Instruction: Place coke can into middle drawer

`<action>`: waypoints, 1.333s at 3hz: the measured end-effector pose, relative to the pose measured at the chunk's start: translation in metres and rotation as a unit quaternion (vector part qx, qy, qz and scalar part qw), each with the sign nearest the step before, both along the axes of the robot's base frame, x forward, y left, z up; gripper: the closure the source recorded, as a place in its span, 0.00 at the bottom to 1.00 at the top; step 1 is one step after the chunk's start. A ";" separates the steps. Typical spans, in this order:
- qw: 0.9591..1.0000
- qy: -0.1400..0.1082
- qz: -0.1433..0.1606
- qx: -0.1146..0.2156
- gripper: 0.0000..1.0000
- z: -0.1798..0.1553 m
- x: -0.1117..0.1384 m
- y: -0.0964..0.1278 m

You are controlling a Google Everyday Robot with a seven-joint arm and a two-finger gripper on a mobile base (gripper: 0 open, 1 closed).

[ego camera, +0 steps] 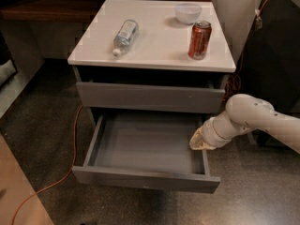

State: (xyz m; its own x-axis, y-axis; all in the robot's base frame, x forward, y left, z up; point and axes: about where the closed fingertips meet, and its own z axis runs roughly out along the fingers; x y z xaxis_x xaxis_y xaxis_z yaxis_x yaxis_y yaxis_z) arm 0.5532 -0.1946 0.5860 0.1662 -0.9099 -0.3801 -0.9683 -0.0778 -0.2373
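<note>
White arm [255,118], cream gripper [199,141] by middle drawer [145,178]

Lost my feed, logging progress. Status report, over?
Status: hand low beside open middle drawer's right wall. Target coke can upright on cabinet top, ungrasped. Drawer tray bare, nothing in the way.
</note>
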 end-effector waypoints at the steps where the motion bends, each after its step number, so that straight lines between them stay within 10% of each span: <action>1: 1.000 0.015 -0.008 0.007 0.20 -0.002 0.004 0.003; 2: 0.997 0.040 -0.049 0.038 0.00 0.027 0.030 0.012; 4: 0.980 0.069 -0.139 0.121 0.00 0.119 0.073 0.026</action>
